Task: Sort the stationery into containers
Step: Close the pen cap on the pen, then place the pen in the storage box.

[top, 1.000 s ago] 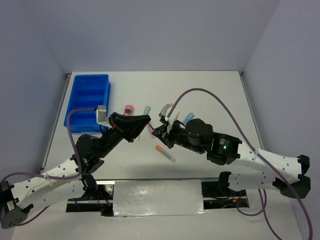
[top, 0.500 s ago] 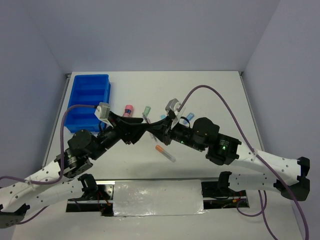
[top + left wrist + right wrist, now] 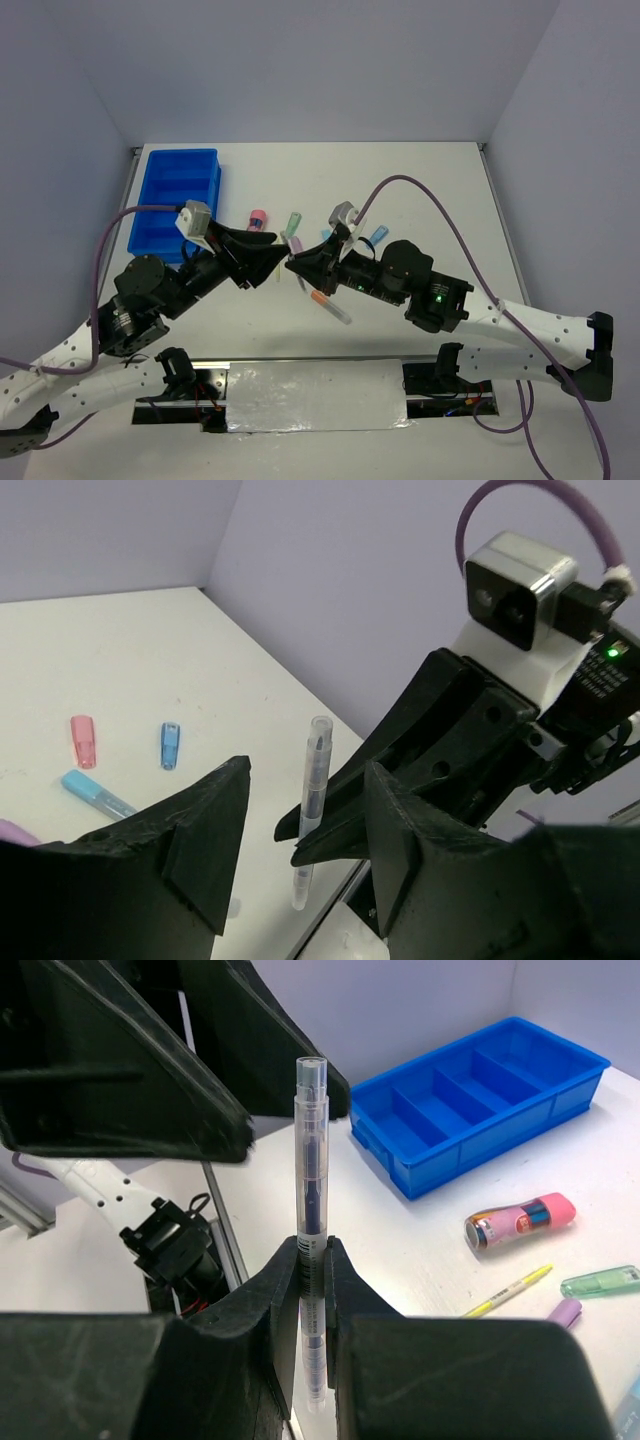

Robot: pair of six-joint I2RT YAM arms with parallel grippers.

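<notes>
Pen (image 3: 311,1160) now in right gripper (image 3: 311,1256) alone

The room is bright and evenly lit, the light falling soft from overhead. In the top view the white table (image 3: 420,190) glows almost washed out, and only pale, fuzzy-edged shadows lie under the left arm (image 3: 150,300) and the right arm (image 3: 480,310). The walls carry a cool lilac cast. The silver strip (image 3: 315,395) at the near edge gives off a dull sheen, and a small green lamp (image 3: 437,297) shines on the right arm. In both wrist views the black fingers (image 3: 200,850) close to the lens are dark, nearly featureless and a little soft. The clear pen (image 3: 311,1160) is sharp, with a thin highlight, and the blue tray (image 3: 500,1125) behind it looks crisp and saturated.
</notes>
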